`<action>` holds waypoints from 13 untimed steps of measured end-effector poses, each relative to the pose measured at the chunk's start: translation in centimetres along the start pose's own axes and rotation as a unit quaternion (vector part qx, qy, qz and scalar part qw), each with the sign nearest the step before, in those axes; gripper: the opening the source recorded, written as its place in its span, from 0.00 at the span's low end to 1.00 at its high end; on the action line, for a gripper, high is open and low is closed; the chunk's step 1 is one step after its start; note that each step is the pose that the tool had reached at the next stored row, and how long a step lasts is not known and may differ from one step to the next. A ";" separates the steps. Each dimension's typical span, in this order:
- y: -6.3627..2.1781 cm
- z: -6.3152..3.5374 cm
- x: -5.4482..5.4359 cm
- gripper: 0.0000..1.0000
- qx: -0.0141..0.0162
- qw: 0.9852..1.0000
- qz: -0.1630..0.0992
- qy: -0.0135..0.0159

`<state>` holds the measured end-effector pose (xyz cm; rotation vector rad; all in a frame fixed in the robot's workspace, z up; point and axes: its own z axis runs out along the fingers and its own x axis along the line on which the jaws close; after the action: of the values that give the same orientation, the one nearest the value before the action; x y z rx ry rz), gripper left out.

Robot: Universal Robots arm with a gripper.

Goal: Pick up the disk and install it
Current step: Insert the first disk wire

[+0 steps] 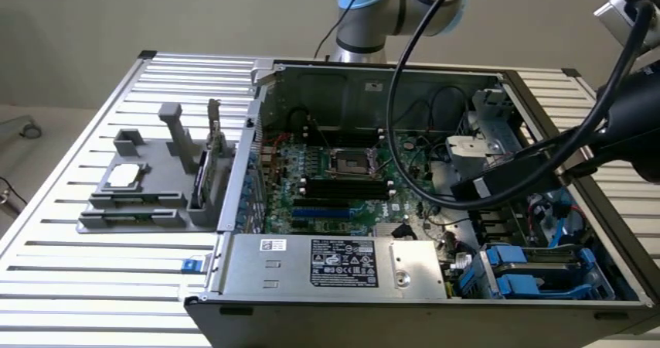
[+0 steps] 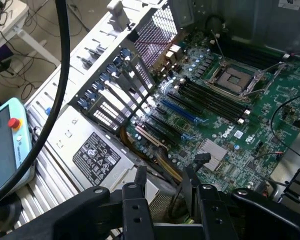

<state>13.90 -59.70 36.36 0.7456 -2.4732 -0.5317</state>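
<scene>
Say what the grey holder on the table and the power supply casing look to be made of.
Grey holder: probably plastic, matte, an even grey in blocky moulded or printed shapes.
Power supply casing: seemingly bare sheet metal, with a dull silver sheen and punched slots.

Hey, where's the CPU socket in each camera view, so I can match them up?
Exterior view: the CPU socket sits mid-motherboard, just behind the black memory slots.
Wrist view: the CPU socket lies beside the black memory slots, on their side away from the power supply label.
Shared landmark: the power supply label, black and white in both.
</scene>
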 end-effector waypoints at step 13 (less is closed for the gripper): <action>0.00 0.02 0.0 0.42 0.008 0.998 0.026 -0.059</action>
<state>13.90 -59.68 36.33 0.6700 -2.6004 -0.5524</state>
